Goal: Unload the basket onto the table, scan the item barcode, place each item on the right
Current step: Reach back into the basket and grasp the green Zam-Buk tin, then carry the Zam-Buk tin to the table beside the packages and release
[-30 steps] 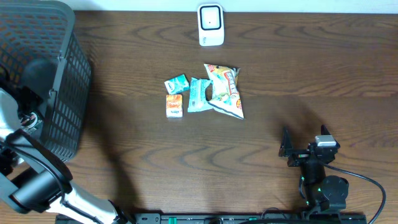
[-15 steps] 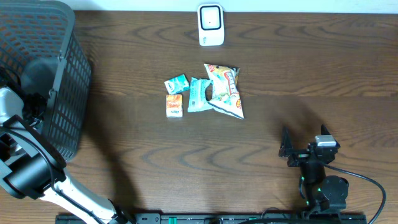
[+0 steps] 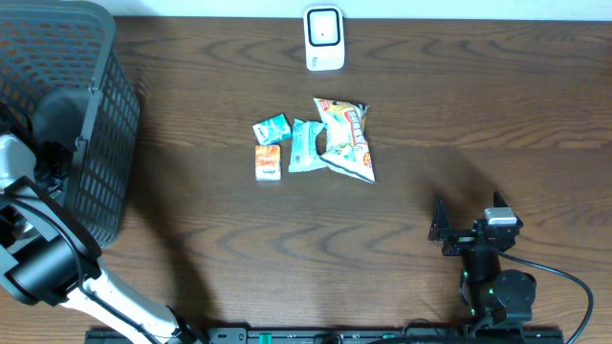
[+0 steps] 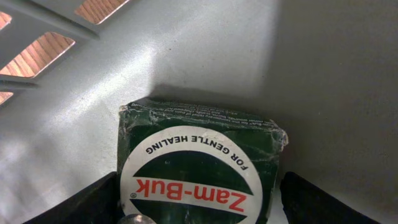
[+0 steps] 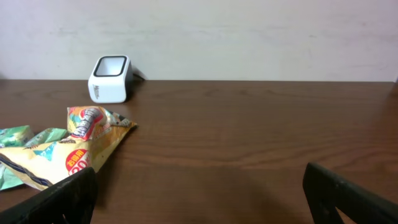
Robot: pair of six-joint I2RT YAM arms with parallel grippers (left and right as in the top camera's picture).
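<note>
My left hand (image 4: 200, 186) is down inside the basket (image 3: 96, 115), and the green box (image 4: 199, 143) lies flat on the basket floor right between its fingers, round label facing up at the wrist camera. One finger sits at each side edge of the green box. They look as if they meet the cardboard, but I cannot tell whether they are pressing on it or only bracketing it.

My right hand (image 5: 199, 186) is wide open with nothing between its fingers, parked well above the table (image 3: 478, 115).

I judge the step to be the handling of this green box inside the basket. Whether I am taking hold of it or letting it go, these views do not settle. If it is a pickup, the next move calls for a firm squeeze across the sides, a straight lift clear of the basket wall, then a long carry out to the scanner (image 3: 324, 38), which is well away from the left hand. No barcode shows on the top face, so the green box would probably need turning before the window can read it.

Ahead and to the left of the right hand lie the loose goods, with the scanner beyond them.

By my count:
- one basket
- one scanner
- one green box
- four items on the table: a snack bag (image 3: 346, 139), a pale packet (image 3: 306, 145) touching it, a teal packet (image 3: 272, 128) and an orange packet (image 3: 268, 162)
</note>
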